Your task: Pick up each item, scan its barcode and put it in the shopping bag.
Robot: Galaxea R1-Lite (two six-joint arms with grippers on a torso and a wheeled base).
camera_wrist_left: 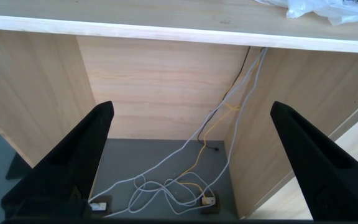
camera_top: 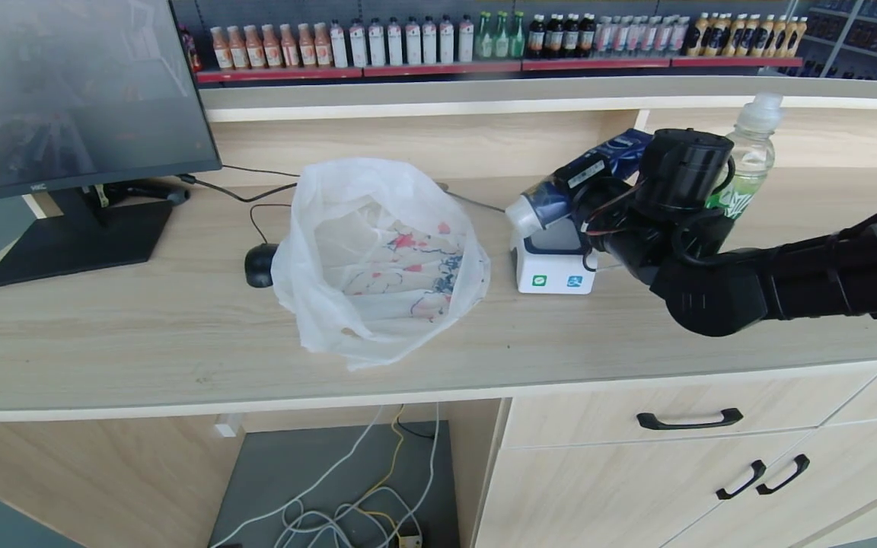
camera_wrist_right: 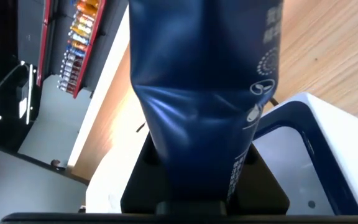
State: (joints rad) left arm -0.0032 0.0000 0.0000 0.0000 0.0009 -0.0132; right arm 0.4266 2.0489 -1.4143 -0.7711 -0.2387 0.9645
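1. The left gripper [camera_wrist_left: 191, 109] is in front of the counter [camera_top: 103, 335], at about the height of its top. Its two dark fingers [camera_wrist_left: 73, 168] are spread wide, with nothing between them. Beyond the fingertips is the recess under the counter, where loose cables [camera_wrist_left: 185, 180] lie on a grey floor.
2. The monitor [camera_top: 65, 84] stands at the counter's left end, well apart from the right gripper's fingers. The black mouse [camera_top: 259, 265] lies just beside the left edge of the bag.
3. The shopping bag [camera_top: 377, 259] is white plastic with red and blue print. It sits on the counter with its mouth open, left of the right gripper's fingers, and the scanner stands between the two.
4. The scanner [camera_top: 553, 266] is a white box with a blue-rimmed window. It stands on the counter just under the fingers' load.
5. The blue packet [camera_top: 613, 156] is tilted, with its pale end pointing down at the scanner's top. Whether the two touch cannot be told.
6. The right gripper [camera_top: 594, 205] has its fingers clamped on the blue packet's middle. In the right wrist view the packet runs out from between them, over the scanner's window.
7. A clear bottle [camera_top: 751, 152] with a green label stands upright just behind the right wrist. It is farther from the bag than the fingers are.
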